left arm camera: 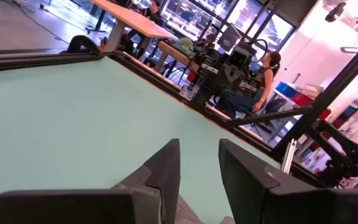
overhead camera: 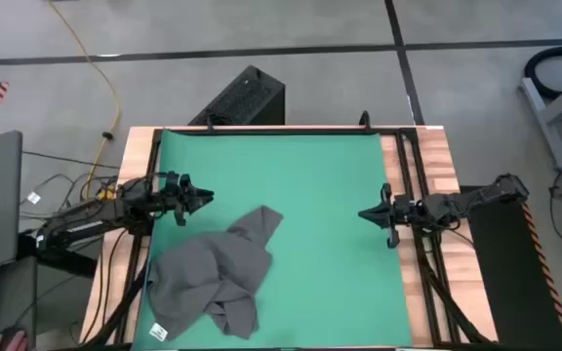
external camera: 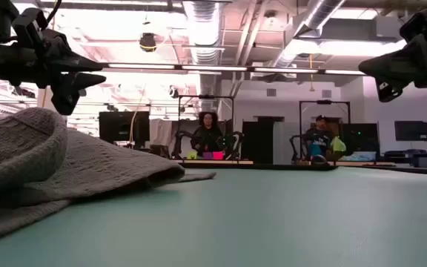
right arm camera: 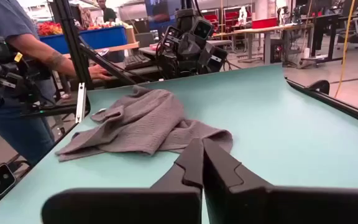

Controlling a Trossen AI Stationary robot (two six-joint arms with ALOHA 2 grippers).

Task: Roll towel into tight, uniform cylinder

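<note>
Because the flat green rubbery mat covered almost the whole of the pale wooden table, it was the largest thing in reach, and the crumpled dark grey woven cloth towel lay on it toward seven o'clock in the high view, near the mat's corner. The towel sat bunched and folded over itself, one pointed flap reaching toward the mat's middle and a small white tag showing at its outer corner. It looked soft, limp and light, likely to drape and slide on the smooth mat instead of holding a shape. It would probably need spreading flat first, and the best holds seemed to be a free corner or a straight hem, such as the tagged corner and the pointed flap.

The left gripper hovered above the mat at about nine o'clock, just beyond the towel's upper edge, its dark fingers apart and empty. The right gripper waited at three o'clock, well apart from the towel, its fingers pressed together on nothing.

The mat itself carried nothing else. A black boxy unit stood on the floor past twelve o'clock, and a seated person worked at a desk beyond the table, neither in the way.
</note>
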